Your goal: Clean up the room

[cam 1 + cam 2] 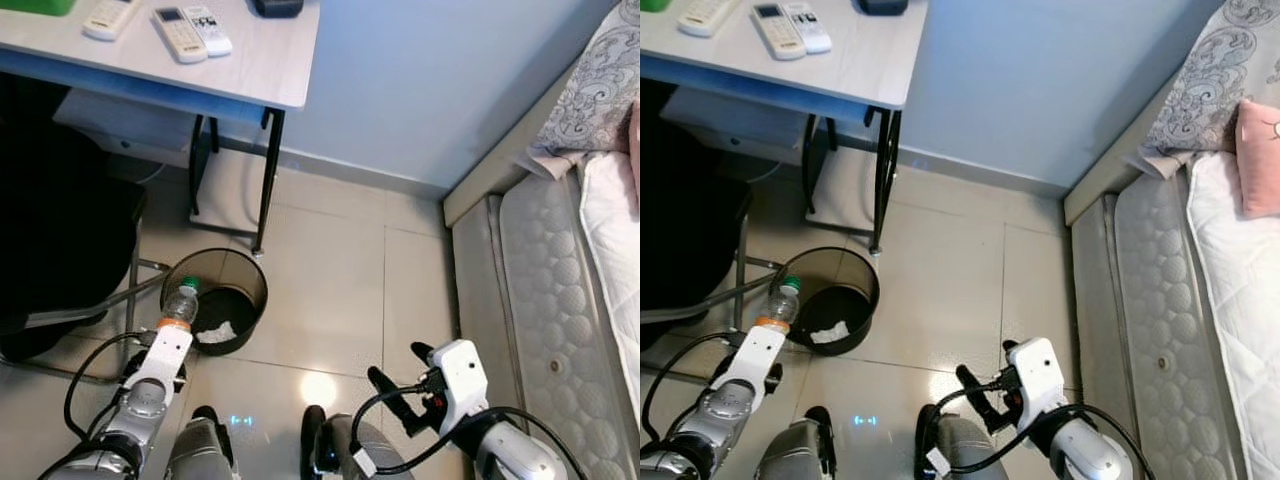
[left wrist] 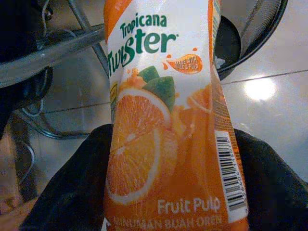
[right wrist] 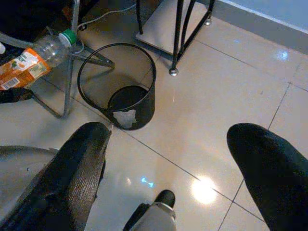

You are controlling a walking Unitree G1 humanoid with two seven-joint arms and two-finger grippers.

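My left gripper point(image 1: 172, 326) is shut on an orange Tropicana Twister bottle point(image 1: 180, 303) with a green cap. It holds the bottle tilted at the near left rim of a black mesh wastebasket point(image 1: 226, 252) on the tiled floor. In the left wrist view the bottle's label point(image 2: 168, 120) sits between the two black fingers point(image 2: 77, 197). Crumpled white paper point(image 1: 216, 332) lies in the bin's bottom. My right gripper point(image 1: 401, 369) hangs open high over the floor to the right, nothing between its fingers; from there the bin point(image 3: 144, 103) and bottle point(image 3: 33, 57) lie to the left.
A white desk point(image 1: 265, 70) with remotes point(image 1: 180, 35) stands at the back left, its black legs just behind the bin. A black chair point(image 1: 60, 230) with metal legs is on the left. A bed point(image 1: 550, 290) runs along the right.
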